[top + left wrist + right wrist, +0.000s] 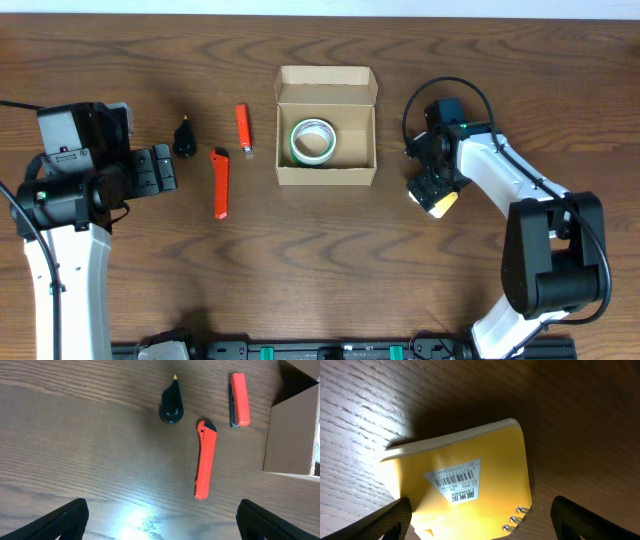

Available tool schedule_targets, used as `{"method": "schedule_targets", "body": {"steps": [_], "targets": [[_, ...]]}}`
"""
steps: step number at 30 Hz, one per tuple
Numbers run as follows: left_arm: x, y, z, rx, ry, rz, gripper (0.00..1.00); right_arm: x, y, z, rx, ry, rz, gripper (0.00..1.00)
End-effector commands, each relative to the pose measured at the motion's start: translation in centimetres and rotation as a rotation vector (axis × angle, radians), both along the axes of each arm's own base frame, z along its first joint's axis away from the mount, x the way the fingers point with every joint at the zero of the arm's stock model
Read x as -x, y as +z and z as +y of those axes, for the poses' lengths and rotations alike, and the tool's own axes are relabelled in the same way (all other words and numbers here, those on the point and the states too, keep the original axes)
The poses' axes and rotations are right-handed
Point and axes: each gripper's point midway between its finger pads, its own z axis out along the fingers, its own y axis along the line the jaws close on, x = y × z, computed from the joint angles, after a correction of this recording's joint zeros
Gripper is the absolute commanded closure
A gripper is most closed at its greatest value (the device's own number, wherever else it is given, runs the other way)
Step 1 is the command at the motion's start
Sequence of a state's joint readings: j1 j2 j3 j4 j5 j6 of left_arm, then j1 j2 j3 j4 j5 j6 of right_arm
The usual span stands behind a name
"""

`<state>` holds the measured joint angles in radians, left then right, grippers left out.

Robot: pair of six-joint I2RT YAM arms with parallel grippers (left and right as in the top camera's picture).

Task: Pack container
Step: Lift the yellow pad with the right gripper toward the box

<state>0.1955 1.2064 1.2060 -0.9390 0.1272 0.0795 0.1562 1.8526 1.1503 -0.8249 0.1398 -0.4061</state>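
The container, a tan cardboard box, stands open at the table's middle with its flap lid folded back. A green-and-white tape roll lies inside. The box's corner shows in the left wrist view. My right gripper is open to the right of the box, low over a yellow spiral notebook. In the right wrist view its fingers straddle the notebook, which has a barcode label. My left gripper is open and empty at the far left, above bare table.
A long orange cutter lies left of the box. A shorter orange stapler lies beyond it. A small black cone-shaped object sits near the left gripper.
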Motion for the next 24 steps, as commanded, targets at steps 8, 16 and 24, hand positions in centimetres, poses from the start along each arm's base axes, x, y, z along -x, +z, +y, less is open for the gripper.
{"method": "schedule_targets", "body": {"steps": [8, 16, 24], "targets": [[-0.2, 0.7, 0.3, -0.015, -0.001, -0.016, 0.05, -1.2, -0.1, 1.1, -0.056, 0.043, 0.026, 0.07], [-0.2, 0.7, 0.3, -0.015, -0.001, -0.015, 0.05, -0.6, -0.1, 0.9, -0.049, 0.057, 0.053, 0.06], [-0.2, 0.7, 0.3, -0.015, -0.001, -0.016, 0.05, 0.5, -0.2, 1.8, -0.098, 0.116, 0.105, 0.05]]}}
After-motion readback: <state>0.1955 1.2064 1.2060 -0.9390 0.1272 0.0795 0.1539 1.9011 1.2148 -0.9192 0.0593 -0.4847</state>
